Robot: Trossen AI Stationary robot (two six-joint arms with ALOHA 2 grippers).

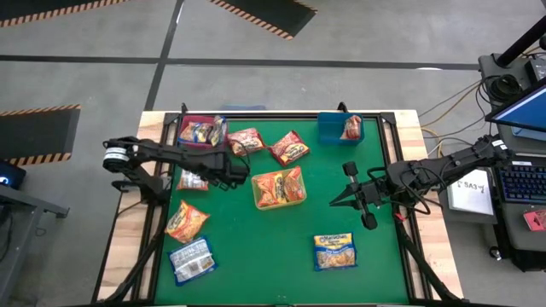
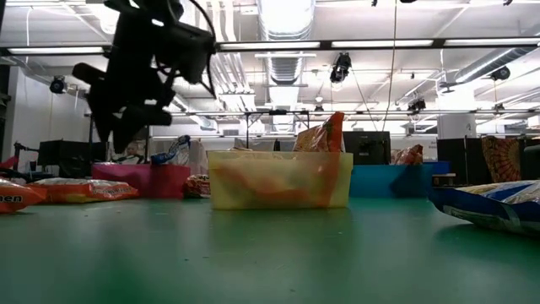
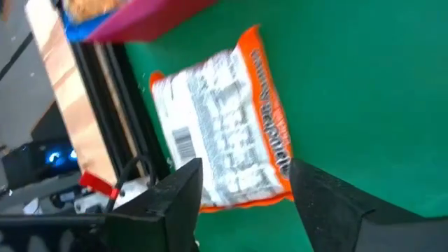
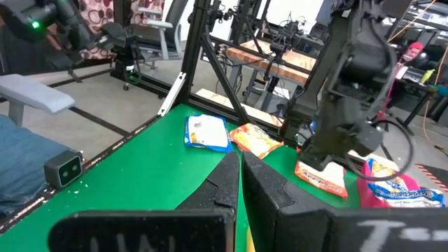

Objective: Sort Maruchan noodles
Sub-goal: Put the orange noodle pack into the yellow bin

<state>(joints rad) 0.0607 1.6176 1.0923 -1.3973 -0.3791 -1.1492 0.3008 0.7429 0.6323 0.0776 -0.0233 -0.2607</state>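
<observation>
Wrist footage alone shows the left tool (image 3: 241, 192) spread open over an orange noodle packet (image 3: 224, 129) beside the red bin (image 1: 198, 130); overhead, the right tool (image 1: 334, 203) is pinched closed, empty, near the yellow bin (image 1: 279, 188).

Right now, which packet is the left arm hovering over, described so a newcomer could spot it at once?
Start at the red bin at the far left corner of the green table. Just nearer than it, under the left gripper with its open jaws, lies an orange-edged noodle packet. Unlike its neighbours, it lies back side up, showing white print and a barcode.
</observation>
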